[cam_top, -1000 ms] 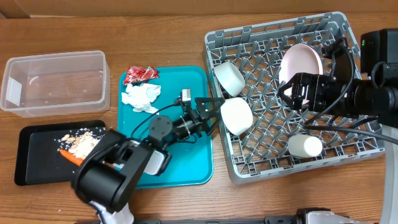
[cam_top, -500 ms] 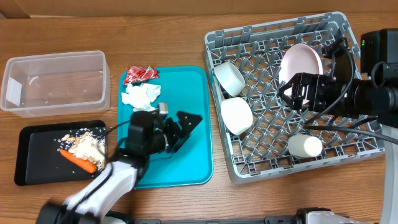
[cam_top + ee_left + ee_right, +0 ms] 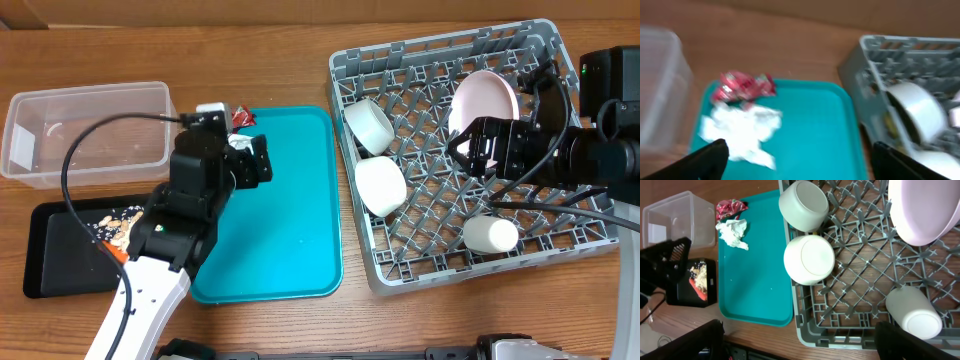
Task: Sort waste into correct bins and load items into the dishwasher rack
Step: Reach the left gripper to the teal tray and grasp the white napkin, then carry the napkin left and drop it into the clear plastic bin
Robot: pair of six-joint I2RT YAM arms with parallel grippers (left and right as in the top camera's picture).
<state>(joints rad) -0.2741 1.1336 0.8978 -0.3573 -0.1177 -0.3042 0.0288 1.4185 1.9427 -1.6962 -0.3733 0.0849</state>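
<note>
Left gripper [image 3: 801, 150] hovering spread over napkin [image 3: 742, 131] and red wrapper [image 3: 742, 86] at teal tray [image 3: 815, 125] corner, right gripper [image 3: 795, 340] hanging spread above dishwasher rack [image 3: 480, 268]

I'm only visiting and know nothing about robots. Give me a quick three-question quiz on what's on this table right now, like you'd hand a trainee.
1. True or false: the pink plate lies on the teal tray.
2. What lies right next to the red wrapper on the teal tray? A) a crumpled white napkin B) a banana C) a glass bottle
3. How many white bowls are in the grey rack?

Key: 1 false, the plate is in the grey rack. 2 A. 3 two.
</note>
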